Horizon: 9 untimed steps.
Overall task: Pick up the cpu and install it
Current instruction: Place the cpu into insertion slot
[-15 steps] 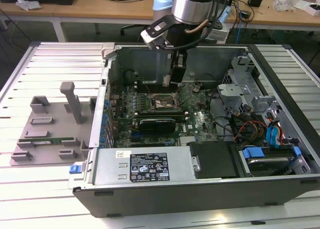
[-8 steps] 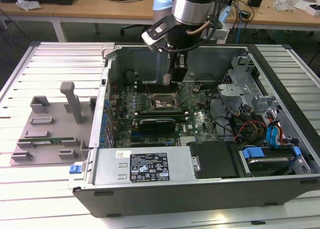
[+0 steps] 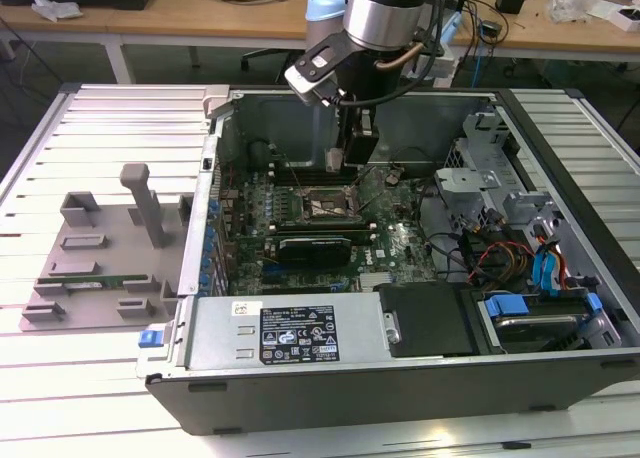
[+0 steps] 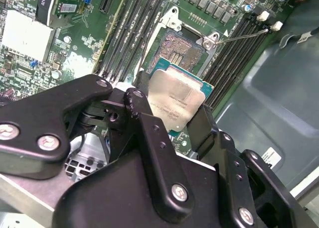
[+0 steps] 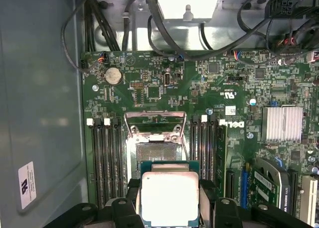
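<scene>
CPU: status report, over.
Gripper shut on cpu, jaws on opposite edges. Cpu held over motherboard, near open socket, not seated. Nothing seen between them.

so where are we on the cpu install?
Done: the cpu is off its start spot, clamped in the tool inside the computer case.
In hand: the cpu hangs over the motherboard, just beside the socket.
Left: the socket is bare, its metal frame is flipped open, and the cpu is not yet seated.

The cpu [image 4: 175,99] was square, silver-topped and green-edged. It sat clamped in the pincer [image 4: 172,116], near the open socket [image 4: 175,48].
</scene>
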Tool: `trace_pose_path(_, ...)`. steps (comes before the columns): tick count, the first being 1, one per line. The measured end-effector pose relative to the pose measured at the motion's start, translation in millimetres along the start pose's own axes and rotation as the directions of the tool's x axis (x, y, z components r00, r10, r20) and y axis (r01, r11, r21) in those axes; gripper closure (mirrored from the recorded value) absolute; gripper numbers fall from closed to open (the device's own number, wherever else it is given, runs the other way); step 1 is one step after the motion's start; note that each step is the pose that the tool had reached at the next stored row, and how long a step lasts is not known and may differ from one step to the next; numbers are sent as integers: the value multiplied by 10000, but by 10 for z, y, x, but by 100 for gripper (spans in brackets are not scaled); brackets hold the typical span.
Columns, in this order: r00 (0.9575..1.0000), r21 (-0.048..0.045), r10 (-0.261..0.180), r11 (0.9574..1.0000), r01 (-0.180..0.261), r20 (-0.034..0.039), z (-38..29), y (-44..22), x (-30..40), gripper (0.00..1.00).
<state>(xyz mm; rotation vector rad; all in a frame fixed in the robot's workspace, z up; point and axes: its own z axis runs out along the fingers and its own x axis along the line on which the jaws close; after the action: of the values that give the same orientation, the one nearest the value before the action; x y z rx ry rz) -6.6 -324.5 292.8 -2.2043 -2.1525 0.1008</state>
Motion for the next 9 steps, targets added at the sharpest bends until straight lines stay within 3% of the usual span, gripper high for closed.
trace_pose_path(9,10000,0,-1,10000,1,0,44,-7,3,45)
